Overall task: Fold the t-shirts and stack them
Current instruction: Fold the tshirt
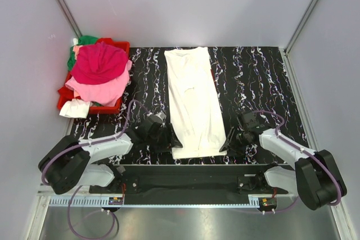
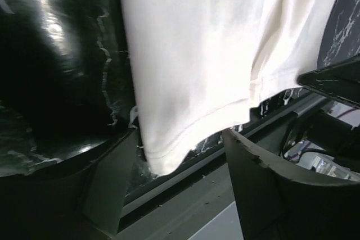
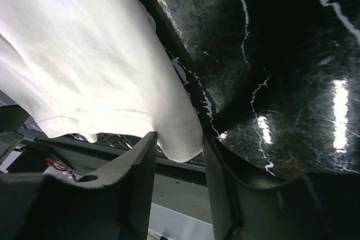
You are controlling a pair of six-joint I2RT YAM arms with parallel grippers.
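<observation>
White shirt (image 1: 194, 102) folded lengthwise into a strip; cross-fold left to do. Left gripper (image 2: 180, 139) & right gripper (image 3: 179, 139) spread around its near corners, not pinching. Other shirts (image 1: 100, 68) heaped in bin (image 1: 121, 44), no stack yet.

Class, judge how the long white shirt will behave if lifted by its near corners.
Probably floppy: the white shirt lies flat with soft creases, so its middle should sag. Likely light: its thin hem ripples rather than lying straight.

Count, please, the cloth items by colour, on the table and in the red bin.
White: 2, the long white shirt on the table and a white piece at the near corner of the red bin
Magenta garment: 1
Pink garment: 1
Green garment: 1
Red cloth: 1
Total: at least 6 visible; the heap may hide more.
</observation>
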